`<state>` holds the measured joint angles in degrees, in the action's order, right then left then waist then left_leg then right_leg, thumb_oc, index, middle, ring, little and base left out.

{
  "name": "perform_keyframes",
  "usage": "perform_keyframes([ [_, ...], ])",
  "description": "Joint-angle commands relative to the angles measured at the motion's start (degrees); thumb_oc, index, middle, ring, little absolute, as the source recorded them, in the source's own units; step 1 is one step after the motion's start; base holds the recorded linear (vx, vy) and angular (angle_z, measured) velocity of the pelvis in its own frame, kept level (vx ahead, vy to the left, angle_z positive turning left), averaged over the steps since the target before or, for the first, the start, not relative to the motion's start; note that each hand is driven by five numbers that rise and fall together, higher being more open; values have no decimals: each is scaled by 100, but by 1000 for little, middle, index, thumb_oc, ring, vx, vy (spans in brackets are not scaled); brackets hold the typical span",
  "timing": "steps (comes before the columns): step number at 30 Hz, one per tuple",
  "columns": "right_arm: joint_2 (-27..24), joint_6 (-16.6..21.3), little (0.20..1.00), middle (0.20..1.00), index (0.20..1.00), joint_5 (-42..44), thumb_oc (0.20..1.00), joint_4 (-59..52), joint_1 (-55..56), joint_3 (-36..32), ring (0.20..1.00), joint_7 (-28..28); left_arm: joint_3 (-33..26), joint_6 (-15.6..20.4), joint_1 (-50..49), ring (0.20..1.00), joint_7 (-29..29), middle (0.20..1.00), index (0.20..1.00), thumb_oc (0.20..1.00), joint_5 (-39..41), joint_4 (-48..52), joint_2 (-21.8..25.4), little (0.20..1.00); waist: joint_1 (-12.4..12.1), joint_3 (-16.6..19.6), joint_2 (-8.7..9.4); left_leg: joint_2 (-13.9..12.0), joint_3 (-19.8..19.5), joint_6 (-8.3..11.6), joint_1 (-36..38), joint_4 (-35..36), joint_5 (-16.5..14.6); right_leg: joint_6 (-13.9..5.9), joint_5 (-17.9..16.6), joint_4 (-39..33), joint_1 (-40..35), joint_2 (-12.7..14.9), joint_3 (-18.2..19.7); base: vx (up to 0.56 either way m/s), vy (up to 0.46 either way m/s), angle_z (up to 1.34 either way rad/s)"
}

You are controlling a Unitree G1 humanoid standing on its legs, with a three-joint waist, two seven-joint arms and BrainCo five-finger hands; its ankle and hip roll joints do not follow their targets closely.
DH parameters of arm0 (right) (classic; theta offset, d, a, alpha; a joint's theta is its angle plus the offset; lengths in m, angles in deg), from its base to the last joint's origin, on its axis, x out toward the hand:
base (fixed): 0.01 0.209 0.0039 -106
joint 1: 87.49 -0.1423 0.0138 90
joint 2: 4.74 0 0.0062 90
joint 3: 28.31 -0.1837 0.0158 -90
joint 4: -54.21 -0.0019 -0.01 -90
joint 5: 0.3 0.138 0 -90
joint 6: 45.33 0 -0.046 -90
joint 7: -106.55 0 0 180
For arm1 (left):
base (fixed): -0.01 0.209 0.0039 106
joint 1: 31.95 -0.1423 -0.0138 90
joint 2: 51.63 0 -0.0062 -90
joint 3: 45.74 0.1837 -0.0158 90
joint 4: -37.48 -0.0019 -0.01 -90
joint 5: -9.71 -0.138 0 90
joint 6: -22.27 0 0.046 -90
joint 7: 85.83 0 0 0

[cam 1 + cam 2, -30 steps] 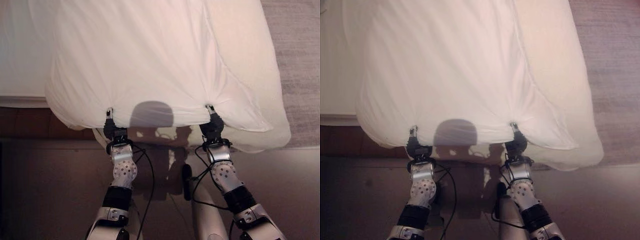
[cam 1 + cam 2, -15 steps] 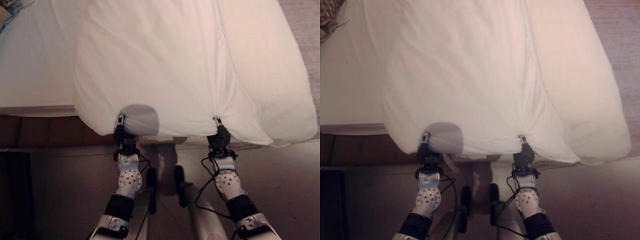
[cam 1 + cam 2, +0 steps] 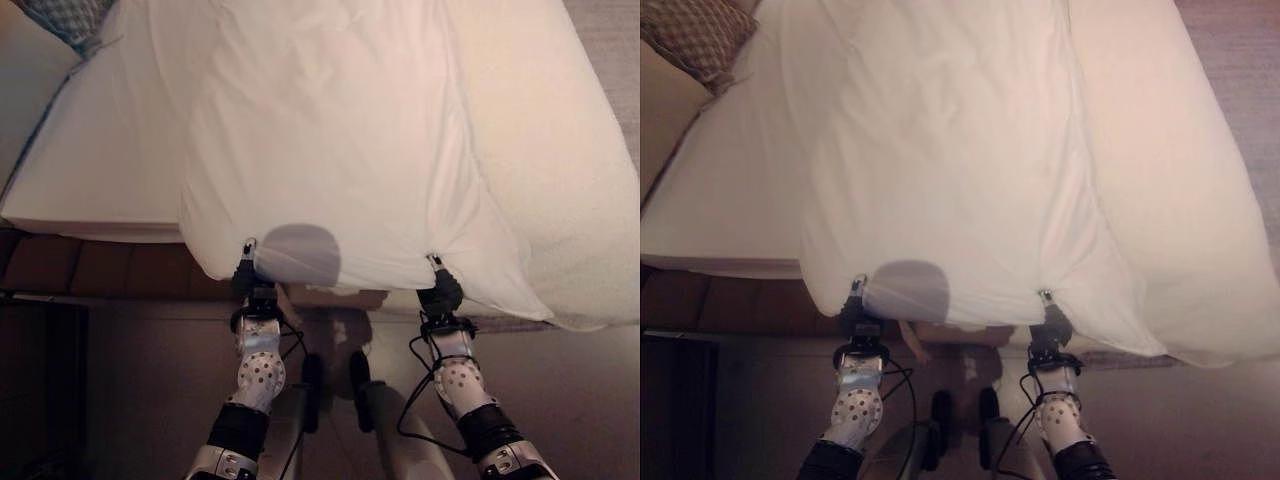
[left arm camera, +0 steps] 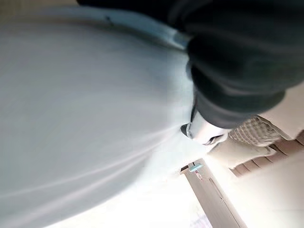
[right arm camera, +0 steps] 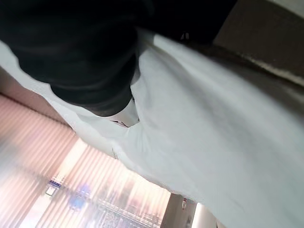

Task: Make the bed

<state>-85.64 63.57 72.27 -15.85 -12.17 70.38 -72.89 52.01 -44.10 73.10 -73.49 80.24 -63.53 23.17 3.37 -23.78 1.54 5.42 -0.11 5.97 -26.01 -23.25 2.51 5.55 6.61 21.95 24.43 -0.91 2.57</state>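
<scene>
I see a big white duvet (image 3: 340, 140) lying on the bed (image 3: 95, 170). It covers the middle and right side of the bed, and its near edge hangs over the near end of the mattress. The left part of the bed is bare white sheet. A patterned pillow (image 3: 695, 35) sits at the far left corner.

My left hand (image 3: 247, 268) is at the near edge of the duvet, on the left side. The cloth bunches up into little folds right where the hand meets it, so the hand is pinching the duvet there. In the left wrist view the dark cover is close up and the white cloth pulls tight away from the hand.

My right hand (image 3: 440, 285) is at the near edge too, more to the right. The cloth bunches there as well, and this hand is pinching the duvet. The two hands are well apart, with the duvet edge stretched between them.

A brown frame (image 3: 130, 370) is under the near end of the bed
</scene>
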Motion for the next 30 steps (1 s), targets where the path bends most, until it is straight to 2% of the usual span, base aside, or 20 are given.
perform_keyframes([
  [1,-634,665,200,200,200,-25,200,-174,875,-775,200,66,-1151,750,-492,200,59,200,200,200,-353,634,341,200,-86,521,-9,-784,-590,-349,121,816,-79,-774,-331,-531,-164,-215,196,88,122,-11],
  [4,-612,769,200,200,200,15,200,-134,812,-806,200,176,-1324,899,-468,200,311,200,200,200,-518,723,431,200,-225,556,-25,-1483,-1181,-228,310,1894,576,-805,-105,-74,108,-215,332,43,209,-21],
  [5,-620,786,200,200,200,-22,200,-133,819,-837,200,218,-1383,916,-446,200,357,200,200,200,-515,635,451,200,-229,583,-46,-1657,-1204,-162,416,2233,700,-823,9,83,184,-204,338,18,193,-30],
  [6,-620,786,200,200,200,-23,200,-134,819,-837,200,219,-1384,917,-446,200,356,200,200,200,-515,635,451,200,-230,581,-44,-1659,-1201,-161,427,2250,709,-822,12,89,185,-204,340,31,372,-20],
  [7,-636,856,200,200,200,-2,200,-135,825,-925,200,277,-1471,967,-414,200,364,200,200,200,-500,547,523,200,-269,589,-89,-1874,-1334,-35,497,2603,847,-924,108,257,268,-129,424,-2,430,-7],
  [9,-650,922,200,200,200,-1,200,-143,779,-991,200,310,-1417,989,-355,200,344,200,200,200,-455,507,547,200,-258,548,-194,-1914,-1009,74,575,2775,832,-1083,104,274,337,65,431,-45,571,-7],
  [10,-595,962,200,200,200,11,200,-151,750,-980,200,367,-1366,980,-332,200,352,200,200,200,-451,499,563,200,-261,524,-216,-1880,-985,104,551,2677,795,-1170,4,216,411,176,492,-92,596,-6],
  [11,-551,971,200,200,200,5,200,-138,668,-974,200,375,-1320,996,-259,200,365,200,200,200,-427,400,591,200,-281,498,-170,-1705,-1015,45,427,2413,631,-1318,-234,4,403,355,621,-90,624,-1],
  [12,-516,970,200,200,200,-28,200,-153,664,-993,200,376,-1249,1006,-178,200,412,200,200,200,-467,394,604,200,-262,488,-152,-1524,-877,16,228,2113,454,-1464,-420,-280,318,604,705,-62,642,-5],
  [14,-465,996,200,200,200,-55,200,-223,727,-1087,200,371,-1151,998,-57,200,382,200,200,200,-396,222,625,200,-130,453,-79,-1051,-524,-13,-146,918,-116,-1698,-881,-991,-70,1236,764,31,642,12],
  [16,-479,919,200,200,200,-189,200,-276,801,-1125,200,335,-1011,927,-58,200,265,200,200,200,-302,73,603,200,-25,493,-116,-724,-352,-165,-363,442,-424,-1723,-1510,-1428,-182,1724,792,93,696,45],
  [17,-454,919,200,200,200,-250,200,-309,784,-1116,200,346,-976,904,-90,200,226,200,200,200,-258,-45,610,200,3,488,-146,-574,-188,-306,-376,325,-606,-1751,-2252,-1859,-209,2141,613,97,706,33],
  [18,-436,863,200,200,200,-400,200,-277,758,-1074,200,417,-966,896,-154,200,223,200,200,200,-251,-71,603,200,-68,473,-161,-630,5,-335,-349,220,-686,-1669,-2424,-2132,-194,2341,65,66,707,8],
  [19,-449,772,200,200,200,-438,200,-152,720,-1010,200,375,-967,815,-241,200,209,200,200,200,-273,-179,590,200,-156,468,-186,-671,220,-375,-275,233,-794,-1668,-2358,-2335,-329,2415,-581,15,619,-39],
  [20,-462,721,200,200,200,-463,200,-125,692,-933,200,374,-959,838,-278,200,218,200,200,200,-296,-137,586,200,-137,450,-178,-609,327,-415,-227,308,-765,-1515,-1886,-2120,-365,2120,-729,-41,581,-93],
  [22,-521,740,200,200,200,-466,200,-12,627,-765,200,382,-903,896,-188,200,373,200,200,200,-353,-154,505,200,-32,407,-152,-402,480,-497,-6,711,-618,-1374,-1280,-1626,-92,1388,-516,-45,487,-103],
  [25,-484,750,200,200,200,-536,200,108,608,-560,200,381,-837,774,-204,200,581,200,200,200,-537,-156,417,200,-4,382,-73,-168,655,-495,298,1253,-415,-1193,-806,-1125,74,372,-538,-27,292,-25],
  [26,-484,751,200,200,200,-537,200,108,610,-556,200,382,-838,771,-209,200,596,200,200,200,-551,-147,414,200,-9,373,-66,-166,662,-491,333,1285,-412,-1191,-784,-1101,68,372,-528,-14,123,-42],
  [28,-524,765,200,200,200,-549,200,157,604,-452,200,308,-724,715,-238,200,651,200,200,200,-664,-218,340,200,-1,376,-63,-32,707,-503,451,1567,-278,-1059,-736,-1176,-22,41,-375,-24,100,-20],
  [30,-568,747,200,200,200,-574,200,162,605,-399,200,280,-645,694,-247,200,709,200,200,200,-690,-229,283,200,27,399,-149,-18,672,-536,441,1652,-208,-1026,-743,-1204,13,-73,-106,-46,31,3],
])
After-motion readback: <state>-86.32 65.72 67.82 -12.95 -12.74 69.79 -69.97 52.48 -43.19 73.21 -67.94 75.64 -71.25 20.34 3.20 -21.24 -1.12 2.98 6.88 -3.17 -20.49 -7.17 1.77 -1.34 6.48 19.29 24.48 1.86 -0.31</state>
